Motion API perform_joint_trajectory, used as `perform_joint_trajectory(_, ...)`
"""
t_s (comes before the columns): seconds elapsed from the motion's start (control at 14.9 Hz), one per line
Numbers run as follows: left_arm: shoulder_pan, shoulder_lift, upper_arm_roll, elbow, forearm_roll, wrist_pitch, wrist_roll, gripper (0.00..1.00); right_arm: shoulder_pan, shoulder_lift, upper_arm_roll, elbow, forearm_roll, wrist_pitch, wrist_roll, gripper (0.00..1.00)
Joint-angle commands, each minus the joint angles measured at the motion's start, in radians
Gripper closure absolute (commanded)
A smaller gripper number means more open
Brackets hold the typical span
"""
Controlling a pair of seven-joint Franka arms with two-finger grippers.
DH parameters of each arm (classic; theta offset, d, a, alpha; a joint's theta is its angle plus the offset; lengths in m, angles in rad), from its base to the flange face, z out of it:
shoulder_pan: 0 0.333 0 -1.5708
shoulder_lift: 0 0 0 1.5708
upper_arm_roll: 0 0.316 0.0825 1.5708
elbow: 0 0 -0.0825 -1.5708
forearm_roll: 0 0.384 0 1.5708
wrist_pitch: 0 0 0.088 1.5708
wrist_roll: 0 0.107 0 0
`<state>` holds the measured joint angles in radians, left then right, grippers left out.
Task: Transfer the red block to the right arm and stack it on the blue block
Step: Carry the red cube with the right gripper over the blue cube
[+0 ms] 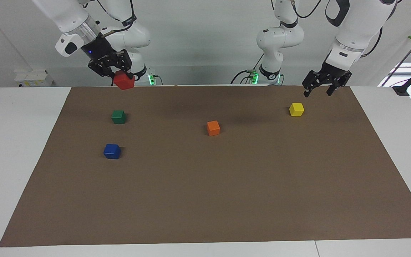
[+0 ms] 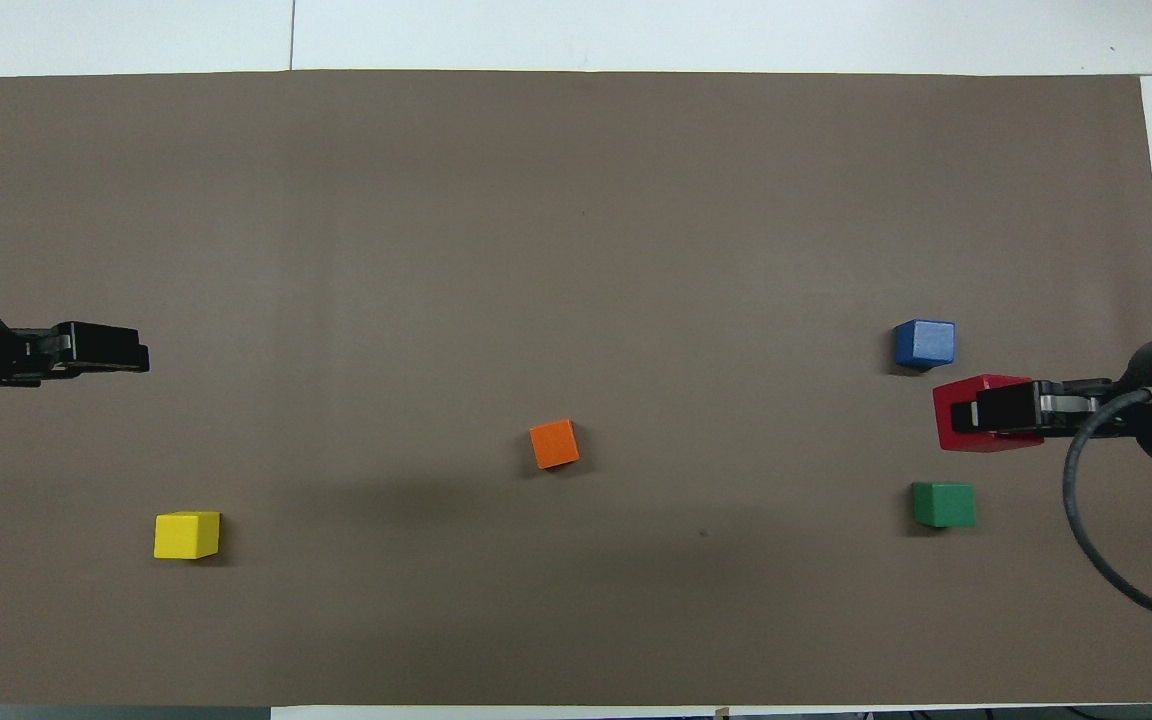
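Hanging in the air at the right arm's end of the table, the red block [image 1: 123, 80] is pinched in the right claw [image 1: 121, 76], tilted so one corner points down. The right arm [image 1: 70, 18] slopes down from above, a small blue light glowing at its wrist. From the facing view the block is well clear of the brown mat [image 1: 205, 200], raised over the mat's edge nearest the robots. From overhead the red block [image 2: 966, 420] covers the stretch of mat between the blue block [image 2: 924, 343] and the green block [image 2: 943, 503], with the right claw [image 2: 976, 413] closed over it from the side.

The blue block [image 1: 112, 151] sits flat on the mat with nothing on top of it, farther from the robots than the green block [image 1: 118, 116], the two near each other but apart.

Over at the other end, the left claw [image 1: 320, 91] hangs with its fingers spread and nothing between them, over the mat high up and off to the side of the yellow block [image 1: 296, 109] and not touching it. From overhead the left claw [image 2: 126, 347] shows edge-on as a thin dark bar.

An orange block [image 1: 213, 127] rests alone near the middle of the mat, well apart from the others
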<state>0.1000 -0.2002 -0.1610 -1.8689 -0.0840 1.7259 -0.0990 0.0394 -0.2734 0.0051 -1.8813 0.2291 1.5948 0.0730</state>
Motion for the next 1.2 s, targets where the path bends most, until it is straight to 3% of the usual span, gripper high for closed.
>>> perform_joint_trajectory(0.0, 0.013, 0.048, -0.005, 0.071, 0.047, -0.051, -0.015, 0.00, 0.014, 0.008, 0.009, 0.021, -0.129, -0.022, 0.005, 1.00)
perform_joint_trajectory(0.2, 0.000, 0.143, -0.008, 0.195, 0.110, -0.127, -0.015, 0.00, 0.016, 0.007, 0.009, -0.002, -0.247, -0.012, -0.010, 1.00)
perform_joint_trajectory(0.4, -0.002, 0.145, -0.008, 0.194, 0.109, -0.114, -0.015, 0.00, 0.014, 0.005, 0.009, -0.039, -0.326, 0.031, -0.010, 1.00)
perform_joint_trajectory(0.87, -0.010, 0.130, -0.009, 0.172, 0.109, -0.111, -0.016, 0.00, -0.036, 0.008, 0.007, -0.195, -0.330, 0.218, -0.042, 1.00)
perform_joint_trajectory(1.14, -0.118, 0.131, 0.072, 0.174, 0.107, -0.109, -0.018, 0.00, -0.056, 0.011, 0.007, -0.284, -0.330, 0.358, -0.076, 1.00)
